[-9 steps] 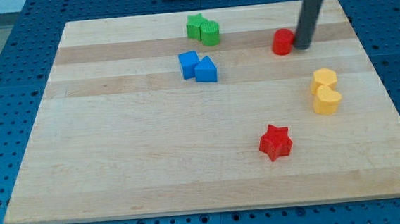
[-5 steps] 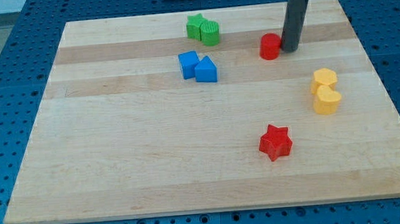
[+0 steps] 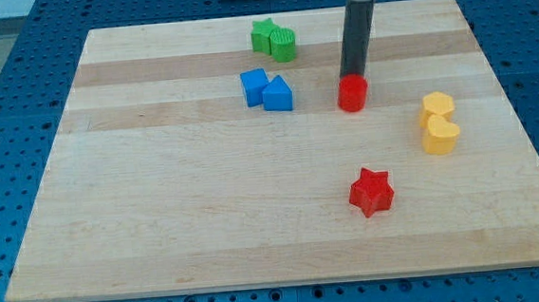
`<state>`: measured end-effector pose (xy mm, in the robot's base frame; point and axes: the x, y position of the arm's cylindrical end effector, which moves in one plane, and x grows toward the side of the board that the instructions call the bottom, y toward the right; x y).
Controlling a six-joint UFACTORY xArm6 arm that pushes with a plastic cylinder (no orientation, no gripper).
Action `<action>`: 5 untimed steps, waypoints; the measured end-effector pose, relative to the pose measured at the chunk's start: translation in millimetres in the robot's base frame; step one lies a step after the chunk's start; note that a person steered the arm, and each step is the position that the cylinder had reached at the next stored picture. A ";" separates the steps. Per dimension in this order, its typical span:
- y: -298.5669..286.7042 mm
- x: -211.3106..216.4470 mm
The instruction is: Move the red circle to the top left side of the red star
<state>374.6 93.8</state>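
The red circle (image 3: 351, 94) lies on the wooden board right of the middle, in its upper half. My tip (image 3: 353, 75) touches the circle's top edge, the dark rod rising from it toward the view's top. The red star (image 3: 370, 191) lies well below the circle, slightly to its right, in the board's lower right part. The circle stands above the star, slightly to its left.
A green star (image 3: 262, 35) and a green round block (image 3: 283, 43) touch near the board's top edge. A blue cube (image 3: 254, 85) and a blue triangle block (image 3: 278, 95) touch left of the circle. Two yellow blocks (image 3: 437, 107) (image 3: 441, 134) stand right of the circle.
My tip has moved left and down, pushing the red circle left and down the board. The tip went from the circle's right side to its top side. Other blocks are unmoved.
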 end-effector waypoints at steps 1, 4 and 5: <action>1.2 10.8; -0.1 52.4; -31.6 85.6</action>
<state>460.2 62.2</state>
